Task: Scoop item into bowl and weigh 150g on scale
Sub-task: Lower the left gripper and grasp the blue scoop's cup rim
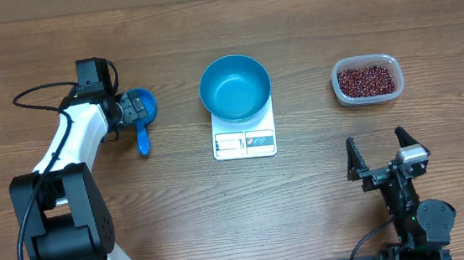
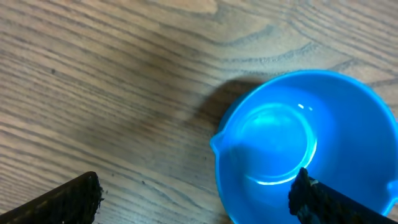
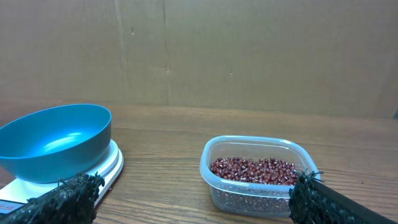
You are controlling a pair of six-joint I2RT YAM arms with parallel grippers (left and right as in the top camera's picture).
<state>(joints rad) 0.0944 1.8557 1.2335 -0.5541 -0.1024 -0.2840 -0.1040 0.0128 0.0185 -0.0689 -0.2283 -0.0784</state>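
Note:
The teal-blue bowl (image 1: 235, 88) (image 3: 56, 140) stands empty on the white scale (image 1: 244, 142) (image 3: 109, 168) at mid-table. The item, dark red-brown beans (image 1: 367, 80) (image 3: 255, 169), fills a clear tub (image 1: 337, 88) (image 3: 249, 194) at the right. A small blue handled scoop (image 1: 142, 129) (image 2: 298, 143) lies left of the scale. My left gripper (image 1: 132, 111) (image 2: 196, 193) hovers open over the scoop's rim, one finger above its cup, the other over bare table. Near the front edge my right gripper (image 1: 379, 155) (image 3: 193, 199) stands open and holds nothing, facing the tub.
Wooden table (image 1: 322, 198) all around. A brown cardboard wall (image 3: 249, 56) rises behind the table's far edge. The left arm's black base (image 1: 59, 221) sits at the front left, with a cable looping beside it.

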